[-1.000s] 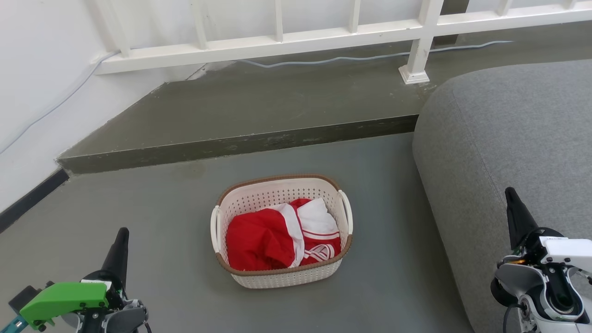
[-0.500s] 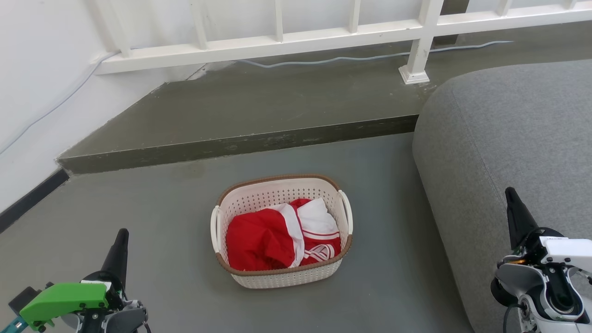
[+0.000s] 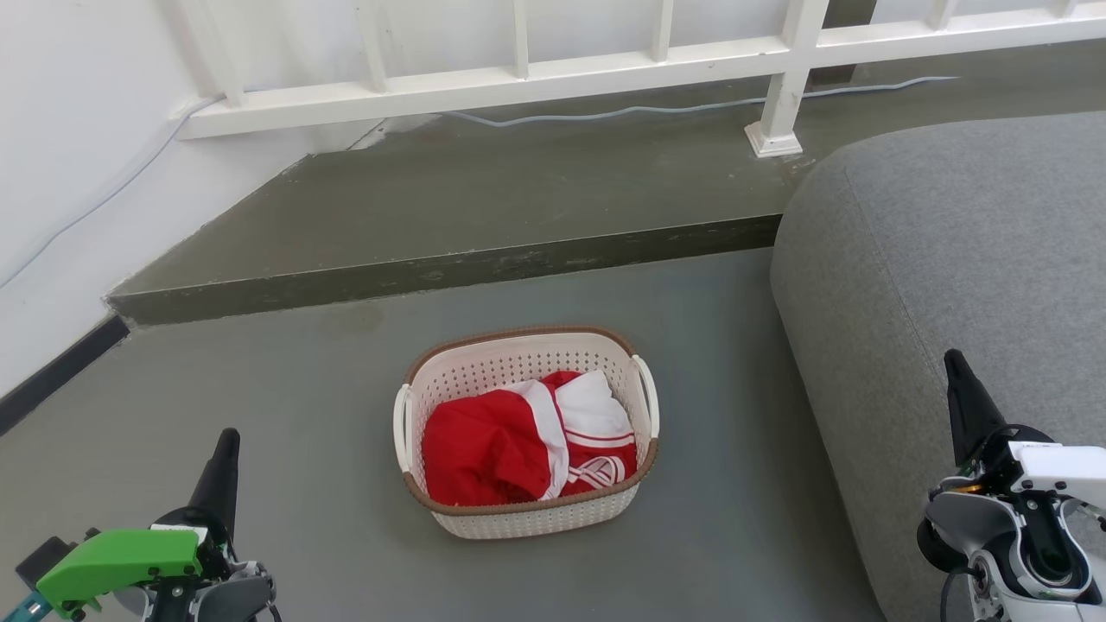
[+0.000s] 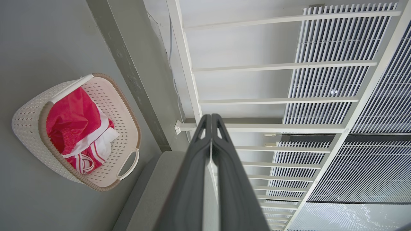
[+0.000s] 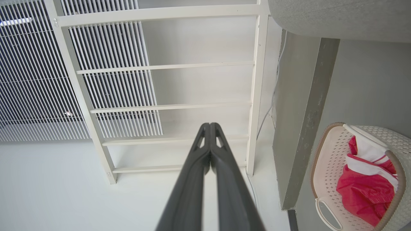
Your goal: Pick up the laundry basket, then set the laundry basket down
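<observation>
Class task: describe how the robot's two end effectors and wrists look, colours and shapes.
Left end effector: long, dark, tapering fingers on a wrist with a bright green cover. Right end effector: the same dark fingers on a white and grey wrist.

The grey floor (image 3: 285, 406) bears the laundry basket (image 3: 536, 521) beside a grey couch (image 3: 950, 259).

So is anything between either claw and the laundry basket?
Nothing visible: just grey floor separates the left claw and the right claw from the laundry basket. The grey sofa sits beside the right claw, not between them.
</observation>
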